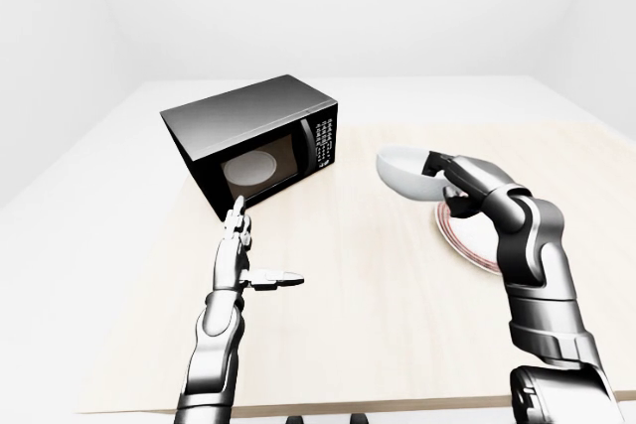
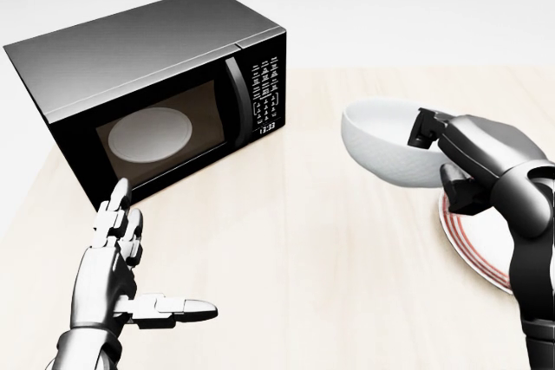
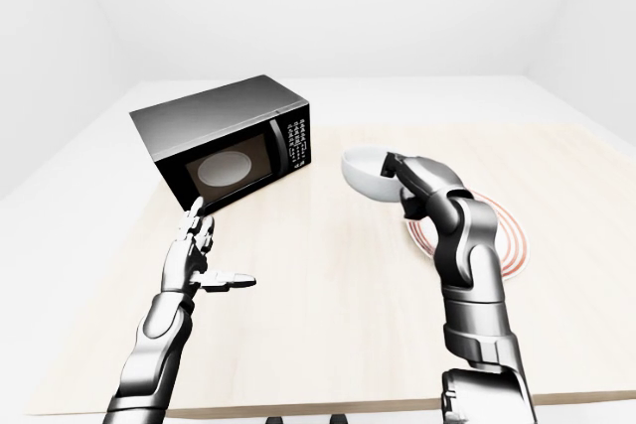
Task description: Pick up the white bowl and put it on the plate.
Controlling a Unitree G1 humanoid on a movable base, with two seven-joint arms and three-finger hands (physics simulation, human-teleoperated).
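The white bowl (image 2: pixel 386 142) is held tilted in the air by my right hand (image 2: pixel 434 158), whose fingers close over its right rim. It hangs just left of the plate (image 3: pixel 502 235), a white plate with red rings lying on the wooden table, partly hidden by my right forearm. The bowl also shows in the left-eye view (image 1: pixel 405 170). My left hand (image 2: pixel 130 279) is open and empty, fingers straight and thumb pointing right, above the table at the lower left of the head view.
A black microwave (image 2: pixel 156 84) with a closed door and a white turntable inside stands on the light wooden table (image 1: pixel 348 295) at the upper left. The table's near edge runs along the bottom of the eye views.
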